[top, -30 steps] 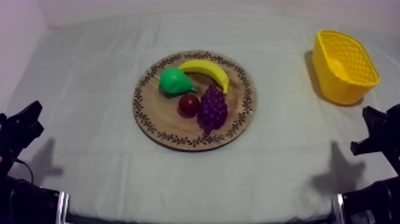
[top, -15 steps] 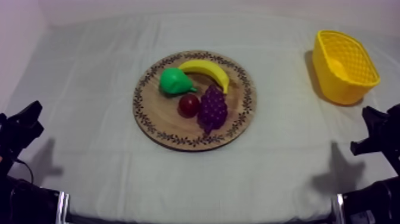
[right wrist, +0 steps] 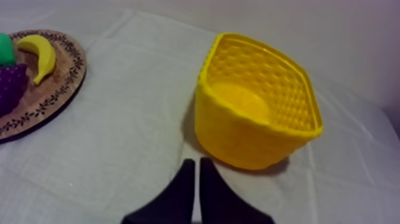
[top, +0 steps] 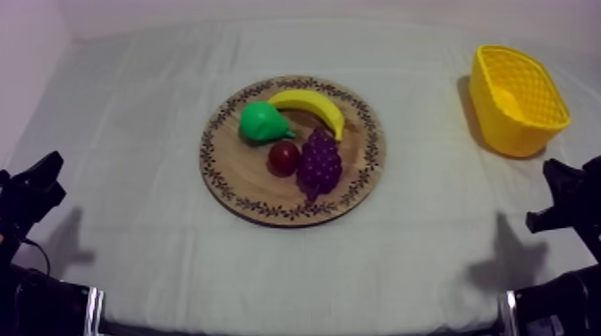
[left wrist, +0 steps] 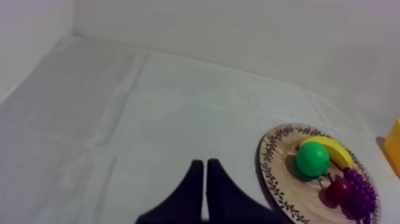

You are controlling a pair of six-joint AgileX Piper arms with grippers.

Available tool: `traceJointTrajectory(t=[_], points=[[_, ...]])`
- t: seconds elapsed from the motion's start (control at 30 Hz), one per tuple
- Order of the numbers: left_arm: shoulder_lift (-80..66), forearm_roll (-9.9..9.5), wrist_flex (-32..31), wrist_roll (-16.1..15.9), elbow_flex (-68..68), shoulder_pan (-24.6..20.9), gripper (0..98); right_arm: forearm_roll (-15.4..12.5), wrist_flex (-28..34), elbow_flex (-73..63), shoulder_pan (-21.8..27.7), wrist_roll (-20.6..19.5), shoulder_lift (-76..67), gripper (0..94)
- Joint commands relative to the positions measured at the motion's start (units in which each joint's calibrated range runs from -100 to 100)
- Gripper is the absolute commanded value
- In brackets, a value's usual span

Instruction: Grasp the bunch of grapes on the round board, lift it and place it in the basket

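A purple bunch of grapes (top: 320,163) lies on the round wooden board (top: 359,183) at the table's middle, beside a small red fruit (top: 283,157), a green pear (top: 260,122) and a banana (top: 312,106). The yellow basket (top: 517,98) stands far right, nothing inside it. My left gripper (top: 40,183) is at the left, my right gripper (top: 562,192) at the right, both far from the board. In the left wrist view my fingers (left wrist: 205,173) lie together as a wedge, short of the board (left wrist: 277,179). In the right wrist view the shut gripper (right wrist: 193,168) points at the basket (right wrist: 256,104).
Grey-white cloth covers the table, with open room on all sides of the board. A pale wall rises behind the table's far edge.
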Motion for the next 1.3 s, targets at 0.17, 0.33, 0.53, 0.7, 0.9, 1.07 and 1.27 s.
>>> traceJointTrajectory(t=[0.17, 0.33, 0.53, 0.7, 0.9, 1.07, 1.27], points=[[0.0, 0.0, 0.0, 0.01, -0.01, -0.01, 0.1, 0.21, -0.64, -7.78, -3.3, 1.32, 8.53, 0.6], [0.0, 0.0, 0.0, 0.01, -0.01, -0.01, 0.1, -1.06, 0.06, -18.66, -6.58, 3.41, 18.83, 0.6], [0.0, 0.0, 0.0, 0.01, -0.01, -0.01, 0.1, -0.21, 2.63, -33.15, -11.54, 2.6, 31.31, 0.6], [0.0, 0.0, 0.0, 0.01, -0.01, -0.01, 0.1, 1.47, 10.07, -48.55, -15.71, -0.72, 42.09, 0.5], [0.0, 0.0, 0.0, 0.01, -0.01, -0.01, 0.1, 3.77, 23.74, -66.97, -20.67, -6.66, 55.05, 0.3], [0.0, 0.0, 0.0, 0.01, -0.01, -0.01, 0.1, 4.59, 38.52, -81.03, -24.64, -11.19, 65.26, 0.2], [0.0, 0.0, 0.0, 0.01, -0.01, -0.01, 0.1, 4.92, 54.64, -95.91, -28.71, -16.27, 77.08, 0.2]])
